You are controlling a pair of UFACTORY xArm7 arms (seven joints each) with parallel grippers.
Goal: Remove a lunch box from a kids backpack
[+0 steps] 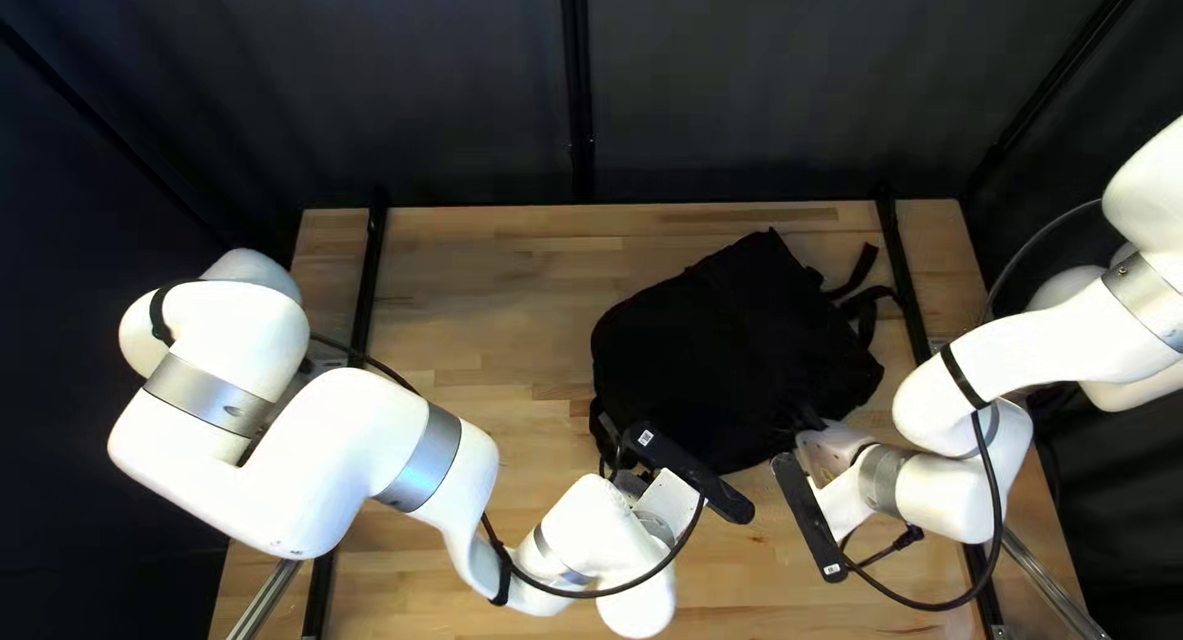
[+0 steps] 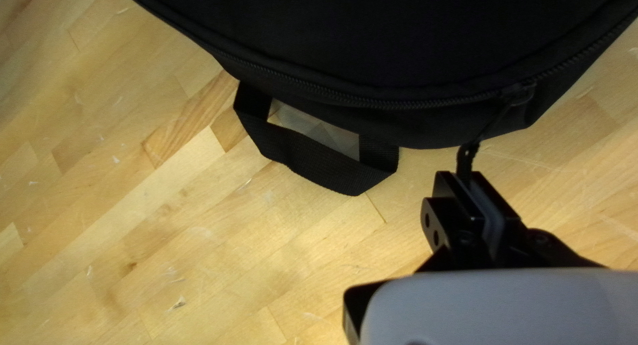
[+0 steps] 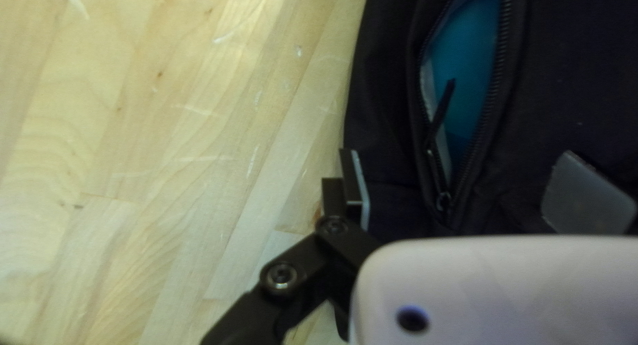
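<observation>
- A black backpack (image 1: 727, 344) lies on the wooden tabletop (image 1: 493, 295), right of center, its straps (image 1: 859, 271) trailing toward the far right.
- The left claw (image 1: 631, 477), at the backpack's near left end, is clenched on a zip pull (image 2: 468, 152), a dark cord running from the bag's curved zipper (image 2: 392, 104) down between the two fingers.
- Just beside the left claw (image 2: 463, 173), a webbing handle (image 2: 312, 166) loops out from the same end of the bag over bare wood.
- The right claw (image 1: 828, 453) is posted at the backpack's near right side, released, its fingers spread wide: one at the bag's near edge, the other over the black fabric.
- Ahead of the right claw (image 3: 470, 181), along the bag's near side, a zippered opening (image 3: 500, 73) gapes, revealing a teal surface (image 3: 470, 59) with a pale edge alongside. A second pull (image 3: 438, 122) rests across the gap, close to where the two rows of teeth meet.
- The lunch box cannot be made out for certain; the teal surface lies inside the backpack, but whether it is the box or lining cannot be told.
- A dark curtain (image 1: 739, 86) hangs behind the tabletop's far edge.
</observation>
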